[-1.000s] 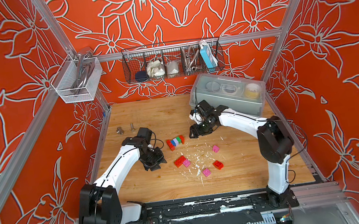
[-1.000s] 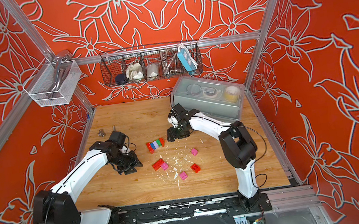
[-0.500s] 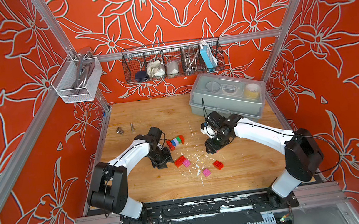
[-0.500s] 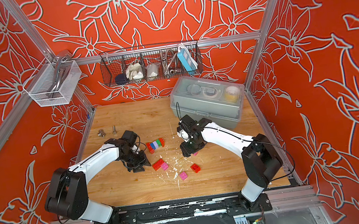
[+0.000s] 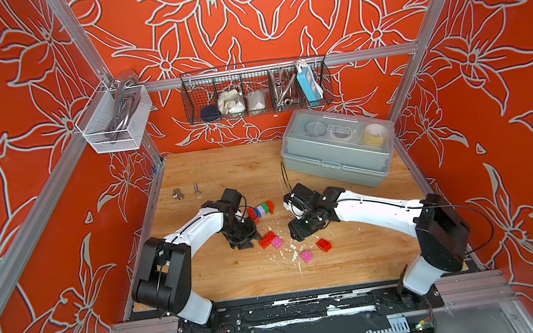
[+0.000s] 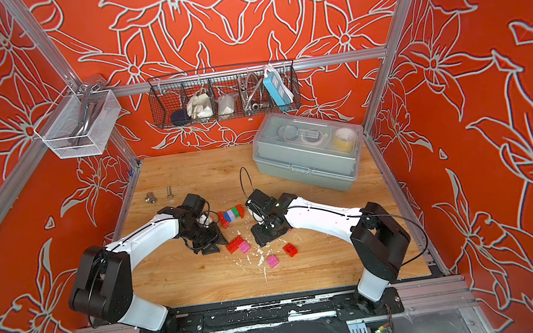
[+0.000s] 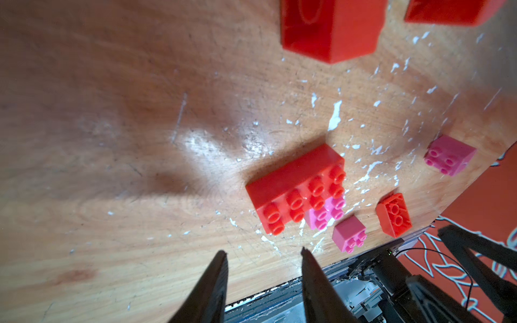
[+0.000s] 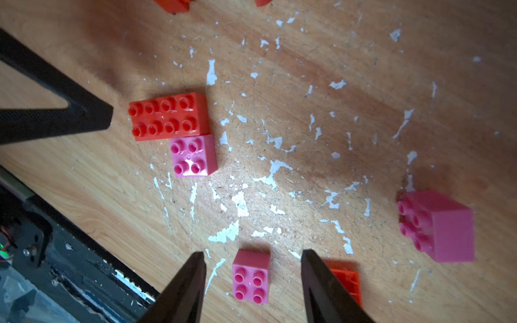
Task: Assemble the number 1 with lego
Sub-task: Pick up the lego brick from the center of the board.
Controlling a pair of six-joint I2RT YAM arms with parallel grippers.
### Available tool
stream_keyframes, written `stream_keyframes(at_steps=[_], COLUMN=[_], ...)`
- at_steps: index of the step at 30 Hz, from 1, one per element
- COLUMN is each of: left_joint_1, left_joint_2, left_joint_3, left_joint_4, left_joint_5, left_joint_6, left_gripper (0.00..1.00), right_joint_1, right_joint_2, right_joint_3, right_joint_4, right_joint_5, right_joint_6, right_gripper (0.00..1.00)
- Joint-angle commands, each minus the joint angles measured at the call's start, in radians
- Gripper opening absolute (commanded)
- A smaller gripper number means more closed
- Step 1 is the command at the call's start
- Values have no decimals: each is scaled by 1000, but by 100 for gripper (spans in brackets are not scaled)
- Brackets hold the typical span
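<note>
Left hand (image 5: 243,244), right hand (image 5: 297,235), seemingly empty, near lego (image 5: 267,240)

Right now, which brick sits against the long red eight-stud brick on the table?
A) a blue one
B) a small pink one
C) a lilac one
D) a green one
B: in the right wrist view the small pink brick lies flush against the long red brick.

High top views; close wrist views, shared red brick (image 7: 296,190)
</note>
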Motion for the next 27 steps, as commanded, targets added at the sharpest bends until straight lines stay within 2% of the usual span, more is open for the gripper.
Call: stream_keyframes(at_steps=[1,4,7,13,22,27], left_joint_1=[-5,-6,-7,-4,-5,-5], left_joint_2=[-1,17,22,30,22,15], left_joint_3=[-33,-33,-35,-30,-32,-43], left_joint_4=[45,67,77,78,68,63], left_joint_5=[21,39,33,38,38,36], left_joint_6=[-32,-47,-55,-68,-60,-54], left_gripper=[42,42,42,42,41,41], right_joint_1=[22,46,70,91,116,131], right_joint_2=[10,21,44,127,193,231], right_joint_3=[-15,-21,-10,29,63,106], right_joint_4=[32,69,103,146,177,190], right_joint_5=[36,28,35,31,34,30], right_joint_6=[27,43,56,71,92,91], right_gripper=[59,66,68,56,60,58])
